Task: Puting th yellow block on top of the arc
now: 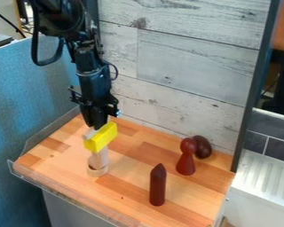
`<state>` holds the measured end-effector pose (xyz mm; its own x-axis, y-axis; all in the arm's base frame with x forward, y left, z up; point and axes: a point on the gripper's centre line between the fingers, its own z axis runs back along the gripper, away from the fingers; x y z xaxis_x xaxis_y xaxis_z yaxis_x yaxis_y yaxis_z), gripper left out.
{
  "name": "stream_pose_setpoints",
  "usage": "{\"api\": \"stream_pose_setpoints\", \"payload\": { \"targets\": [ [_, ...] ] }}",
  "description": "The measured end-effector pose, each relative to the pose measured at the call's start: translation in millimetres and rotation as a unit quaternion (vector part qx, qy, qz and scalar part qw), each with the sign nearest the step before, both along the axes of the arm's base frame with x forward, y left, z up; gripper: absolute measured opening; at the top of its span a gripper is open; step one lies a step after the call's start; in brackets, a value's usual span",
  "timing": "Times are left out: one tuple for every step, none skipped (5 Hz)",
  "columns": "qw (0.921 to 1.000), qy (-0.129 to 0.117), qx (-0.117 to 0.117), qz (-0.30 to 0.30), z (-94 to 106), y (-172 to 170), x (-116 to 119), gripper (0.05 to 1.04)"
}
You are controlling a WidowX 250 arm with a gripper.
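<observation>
While the yellow block [101, 138] is positioned over the pale stack [99, 160], presumably for support, my hand [97, 127] stands at its upper edge, whether gripping or released I cannot tell.

Pale, weathered wood planks [191, 66] form the wall behind the tabletop's [58, 155] far edge, with a dark upright post [255, 88] at the far right corner. A blue fabric partition [25, 97] stands beyond the left edge. Below the near edge is a grey panel [73, 212]. Past the right edge lies a white ridged surface [263, 177], with dark grey tiles [274, 128] behind it.
</observation>
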<state>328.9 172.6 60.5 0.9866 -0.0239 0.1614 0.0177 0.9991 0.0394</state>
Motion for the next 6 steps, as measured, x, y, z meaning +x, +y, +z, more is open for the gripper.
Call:
{"api": "stream_pose_setpoints", "payload": {
  "targets": [
    [1.0,0.001,0.001,-0.001,-0.6,0.3,-0.3,0.105],
    [1.0,0.001,-0.003,-0.007,-0.4,-1.3,-0.3,0.104],
    [0.9996,0.007,-0.025,-0.011,-0.3,-8.1,-1.8,0.104],
    [0.9989,-0.016,-0.043,-0.001,22.0,-6.7,1.9,0.104],
    [0.9982,-0.036,-0.048,0.008,39.8,-1.1,4.8,0.104],
    [0.9984,-0.042,-0.038,0.011,46.0,4.1,8.3,0.104]
  ]
}}
